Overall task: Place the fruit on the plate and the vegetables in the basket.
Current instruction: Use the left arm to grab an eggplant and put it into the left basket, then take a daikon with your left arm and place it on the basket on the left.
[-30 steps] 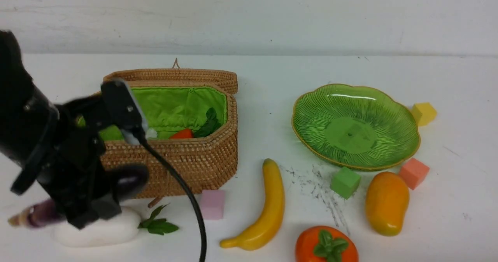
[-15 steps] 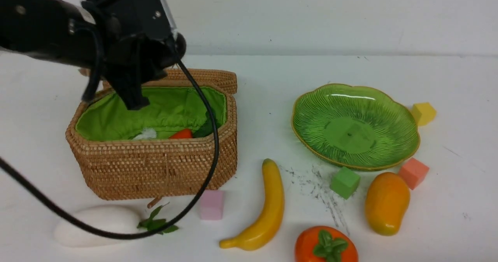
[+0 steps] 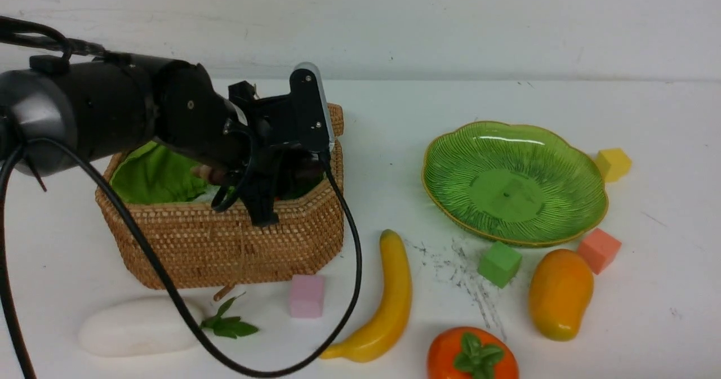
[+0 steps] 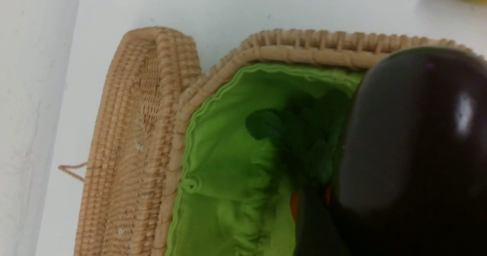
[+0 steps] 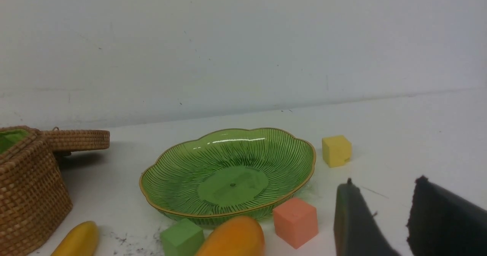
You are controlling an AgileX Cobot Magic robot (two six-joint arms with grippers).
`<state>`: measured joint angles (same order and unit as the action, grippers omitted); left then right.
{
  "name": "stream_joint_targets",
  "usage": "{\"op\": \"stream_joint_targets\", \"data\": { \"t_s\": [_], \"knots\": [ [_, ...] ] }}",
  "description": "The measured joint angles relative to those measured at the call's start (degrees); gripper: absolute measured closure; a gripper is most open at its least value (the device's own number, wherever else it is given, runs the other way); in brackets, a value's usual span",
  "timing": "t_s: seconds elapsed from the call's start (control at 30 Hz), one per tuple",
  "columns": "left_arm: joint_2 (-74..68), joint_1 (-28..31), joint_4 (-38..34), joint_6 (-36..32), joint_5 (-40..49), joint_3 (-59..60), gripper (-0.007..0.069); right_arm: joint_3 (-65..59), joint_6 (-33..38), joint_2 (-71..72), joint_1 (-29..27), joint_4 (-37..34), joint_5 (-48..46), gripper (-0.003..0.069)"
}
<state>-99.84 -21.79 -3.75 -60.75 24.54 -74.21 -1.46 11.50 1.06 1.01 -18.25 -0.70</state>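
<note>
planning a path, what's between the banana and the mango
A green cube and dark scuffs, clearest in the front view.

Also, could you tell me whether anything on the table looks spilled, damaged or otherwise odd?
Only a patch of dark scuff marks on the white table, between the banana and the green cube; it looks like smeared dirt. Nothing seems spilled or broken.

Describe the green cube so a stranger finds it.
Find the green plate on the right. Before its near rim, left of the mango, sits a cube. It alone is green; the other cubes are pink, coral and yellow.
</note>
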Motion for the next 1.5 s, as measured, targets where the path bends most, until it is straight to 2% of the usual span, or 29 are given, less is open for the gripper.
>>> {"op": "stream_joint_targets", "data": {
  "t_s": [0.37,0.47,0.63,0.73,0.9,0.97,1.1,1.2,1.23,1.37,1.43,1.5],
  "knots": [
    [1.21,0.0,3.16,8.74,0.39,0.0,0.0233,0.0,0.0,0.0,0.0,0.0,0.0,0.0414],
    [2.33,0.0,5.74,11.39,1.0,0.0,0.0196,0.0,0.0,0.0,0.0,0.0,0.0,0.0414],
    [6.24,0.06,10.17,18.7,2.12,0.0,0.004,0.0,0.0,0.0,0.0,0.0,0.0,0.0414],
    [9.26,0.06,11.42,20.6,5.05,0.0,0.0006,0.0,0.0,0.0,0.0,0.0,0.0,0.0414],
    [14.81,0.06,14.38,21.25,11.99,0.0,0.0011,0.0,0.0,0.0,0.0,0.0,0.0,0.0414],
    [16.28,0.06,14.79,21.25,14.44,0.0,0.0015,0.0,0.0,0.0,0.0,0.0,0.0,0.0414],
    [20.59,0.69,14.68,20.29,26.17,0.0,0.0036,0.0,0.0,0.0,0.0,0.0,0.0,0.0414],
    [22.64,4.45,10.91,16.38,31.31,1.93,0.0039,0.0,0.0,0.0,0.0,0.0,0.0,0.0414],
    [22.9,5.22,10.56,15.84,31.62,2.18,0.0039,0.0,0.0,0.0,0.0,0.0,0.0,0.0414],
    [25.49,13.69,-0.49,8.31,31.79,9.85,0.004,0.0,0.0,0.0,0.0,0.0,0.0,0.0414],
    [26.02,15.82,-3.89,5.47,30.28,13.02,0.004,0.0,0.0,0.0,0.0,0.0,0.0,0.0414],
    [26.38,17.7,-6.81,1.41,24.69,19.66,0.004,0.0,0.0,0.0,0.0,0.0,0.0,0.0414]
  ]
}}
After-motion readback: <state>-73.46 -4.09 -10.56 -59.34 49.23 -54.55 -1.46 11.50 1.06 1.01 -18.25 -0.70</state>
